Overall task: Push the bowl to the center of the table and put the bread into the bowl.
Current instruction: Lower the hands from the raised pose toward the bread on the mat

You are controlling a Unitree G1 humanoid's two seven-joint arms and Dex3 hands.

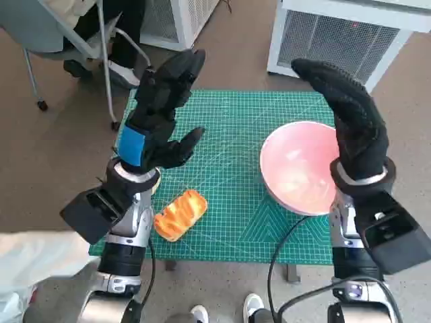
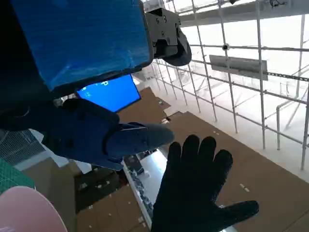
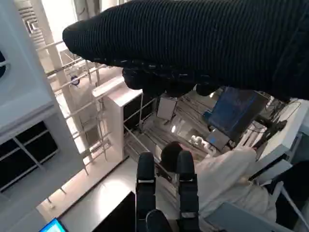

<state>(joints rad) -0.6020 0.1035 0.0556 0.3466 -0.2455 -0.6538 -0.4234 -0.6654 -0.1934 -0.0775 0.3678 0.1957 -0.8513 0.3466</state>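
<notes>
Looking down from my head, I see the green table (image 1: pixel 236 128). My left hand (image 1: pixel 158 114) is up in the air over the 9 o'clock side of it. Its fingers are spread apart and it holds nothing. My right hand (image 1: pixel 350 121) is up over the 3 o'clock side, flat and spread, and it holds nothing too. The pink bowl (image 1: pixel 296 168) sits at about 4 o'clock on the table, close to the edge and just beside my right wrist. The bread (image 1: pixel 180 214) lies at about 7 o'clock, near my left arm and well apart from the bowl.

From behind my left hand, the blue tape fills the near part of the picture. My right hand (image 2: pixel 198 193) shows past it, fingers apart. A bit of the bowl's pink rim (image 2: pixel 29 212) peeks in at the corner.

From behind my right hand, the glove is a dark band. My left hand's fingers (image 3: pixel 186 188) poke up, and a person in white (image 3: pixel 227 174) sits far off. No bowl or bread shows here.

I think the bowl is light, hard and smooth, so it should slide easily. I would push on its outer wall, low down, so it does not tip. The bread looks soft and squashy. I would hold it gently around its middle, from both long sides.
</notes>
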